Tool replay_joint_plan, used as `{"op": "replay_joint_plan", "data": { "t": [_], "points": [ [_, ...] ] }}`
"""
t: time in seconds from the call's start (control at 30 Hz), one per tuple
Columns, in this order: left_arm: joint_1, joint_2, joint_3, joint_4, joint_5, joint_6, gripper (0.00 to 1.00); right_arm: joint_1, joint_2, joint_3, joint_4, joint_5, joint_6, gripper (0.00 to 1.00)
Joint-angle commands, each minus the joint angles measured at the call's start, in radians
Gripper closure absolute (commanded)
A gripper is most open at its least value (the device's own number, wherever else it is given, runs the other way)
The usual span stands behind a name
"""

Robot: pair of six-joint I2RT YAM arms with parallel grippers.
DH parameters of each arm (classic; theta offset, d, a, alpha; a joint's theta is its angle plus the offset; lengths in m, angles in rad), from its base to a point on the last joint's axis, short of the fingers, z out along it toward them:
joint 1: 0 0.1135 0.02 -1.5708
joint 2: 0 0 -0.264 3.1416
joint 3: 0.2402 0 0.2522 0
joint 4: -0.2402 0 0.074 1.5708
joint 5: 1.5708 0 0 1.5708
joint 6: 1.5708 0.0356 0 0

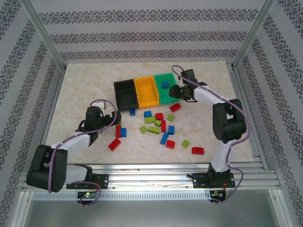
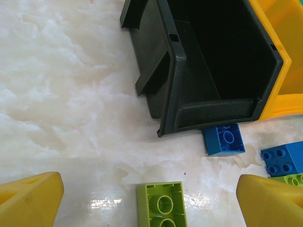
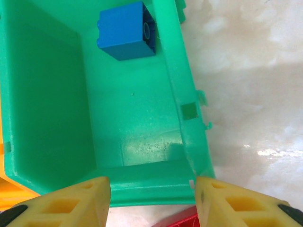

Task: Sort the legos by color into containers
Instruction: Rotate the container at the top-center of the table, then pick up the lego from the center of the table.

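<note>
Green bin (image 3: 132,123) first: what lies in it? (Asker)

One blue brick (image 3: 125,30), in the bin's far corner. My right tool (image 3: 151,198) hovers over the near wall of that bin. Its yellow fingers (image 3: 71,203) are spread partway, with nothing held between them. A red brick (image 3: 177,220) lies on the counter (image 2: 61,94) just outside that wall. (Me)

And your left tool? (Asker)

My left tool (image 2: 151,198) is wide open, low over the pale, marble-patterned counter. A lime green brick (image 2: 161,205) lies on the counter between its fingers and touches neither. Ahead of it stands the black bin (image 2: 213,109). A second blue brick (image 2: 225,139) sits right against the black bin's near wall. The orange-yellow bin (image 2: 293,47) is joined to its right side. (Me)

Where are the other legos? (Asker)

From above, the three bins form a row towards the far side of the counter: black on the left, orange-yellow in the middle, green on the right. The loose legos (image 1: 158,124) lie scattered in front of them between my two arms, with red, blue and lime green mixed together. A stray red brick (image 1: 198,150) lies apart from the rest, nearer my right arm. (Me)
</note>
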Motion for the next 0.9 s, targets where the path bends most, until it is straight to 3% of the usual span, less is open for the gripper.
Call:
{"op": "replay_joint_plan", "data": {
  "t": [0.0, 0.2, 0.4, 0.87],
  "points": [
    [0.012, -0.009, 0.024, 0.037, 0.015, -0.006, 0.06, 0.023, -0.091, -0.045, -0.032, 0.02, -0.038, 0.48],
    [0.013, -0.023, 0.018, 0.04, 0.015, -0.011, 0.06, 0.027, -0.154, -0.174, -0.063, 0.133, -0.101, 0.39],
    [0.013, -0.032, 0.007, 0.053, 0.009, -0.014, 0.06, 0.042, -0.122, -0.215, -0.078, 0.085, -0.156, 0.23],
    [0.013, -0.033, 0.007, 0.052, 0.009, -0.013, 0.05, 0.088, 0.035, -0.061, -0.164, 0.153, -0.239, 0.22]
  ]
}}
